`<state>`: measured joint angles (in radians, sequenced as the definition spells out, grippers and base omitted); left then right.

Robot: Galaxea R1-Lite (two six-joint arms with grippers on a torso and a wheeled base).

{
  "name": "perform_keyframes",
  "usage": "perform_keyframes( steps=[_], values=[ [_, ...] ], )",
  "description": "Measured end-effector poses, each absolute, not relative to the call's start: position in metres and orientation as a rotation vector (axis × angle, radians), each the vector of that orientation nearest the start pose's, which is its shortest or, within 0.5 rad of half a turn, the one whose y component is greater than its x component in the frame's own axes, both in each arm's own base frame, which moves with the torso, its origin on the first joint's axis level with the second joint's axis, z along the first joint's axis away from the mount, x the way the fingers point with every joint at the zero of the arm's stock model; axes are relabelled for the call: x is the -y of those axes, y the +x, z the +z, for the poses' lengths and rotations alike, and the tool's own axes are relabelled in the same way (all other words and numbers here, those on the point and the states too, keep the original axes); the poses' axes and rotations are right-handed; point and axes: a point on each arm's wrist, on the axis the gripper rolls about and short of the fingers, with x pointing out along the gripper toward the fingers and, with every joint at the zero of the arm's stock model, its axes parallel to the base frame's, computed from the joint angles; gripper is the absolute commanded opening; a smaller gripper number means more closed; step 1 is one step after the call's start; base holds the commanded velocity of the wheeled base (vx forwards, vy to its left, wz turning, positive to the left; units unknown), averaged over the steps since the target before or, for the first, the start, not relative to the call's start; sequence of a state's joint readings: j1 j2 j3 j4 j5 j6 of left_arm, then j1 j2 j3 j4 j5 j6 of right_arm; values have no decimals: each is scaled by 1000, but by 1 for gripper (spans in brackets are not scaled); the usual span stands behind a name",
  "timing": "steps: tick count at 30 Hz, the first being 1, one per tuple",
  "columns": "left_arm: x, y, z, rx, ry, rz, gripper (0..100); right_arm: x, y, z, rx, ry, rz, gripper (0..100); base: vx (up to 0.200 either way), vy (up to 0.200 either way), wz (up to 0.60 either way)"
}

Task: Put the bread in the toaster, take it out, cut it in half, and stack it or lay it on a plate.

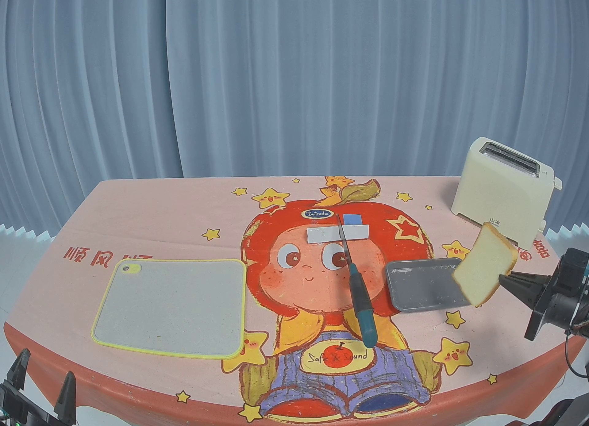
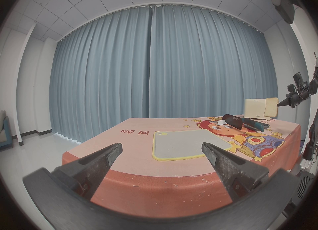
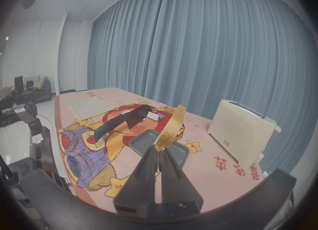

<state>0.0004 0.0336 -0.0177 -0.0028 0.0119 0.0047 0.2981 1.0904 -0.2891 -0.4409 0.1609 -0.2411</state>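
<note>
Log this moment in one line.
right gripper: shut on bread, aloft near toaster | left gripper: open, short of table | knife: on table

Glossy plastic toaster (image 1: 503, 191), matt grey tray (image 1: 420, 286), speckled matt cutting board (image 1: 172, 307), porous bread (image 1: 485, 264).

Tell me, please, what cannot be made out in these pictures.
Toaster slots: head view, the inside is dark and seen at an angle.
Knife blade: head view, edge-on, just a thin line.
Tray right corner: head view, behind the bread.
Left hand: head view, cut off by the bottom edge.
Bread's gripped corner: right wrist view, hidden inside the shut right hand.
</note>
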Motion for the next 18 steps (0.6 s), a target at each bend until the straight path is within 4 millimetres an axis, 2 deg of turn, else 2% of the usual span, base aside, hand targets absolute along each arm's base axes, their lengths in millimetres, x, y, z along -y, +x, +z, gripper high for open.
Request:
perform_keyframes(
  steps=[18],
  values=[
    [0, -21, 81, -13, 5, 13, 100, -44, 139, 168, -235, -450, 517, 0, 0, 0, 0]
  ],
)
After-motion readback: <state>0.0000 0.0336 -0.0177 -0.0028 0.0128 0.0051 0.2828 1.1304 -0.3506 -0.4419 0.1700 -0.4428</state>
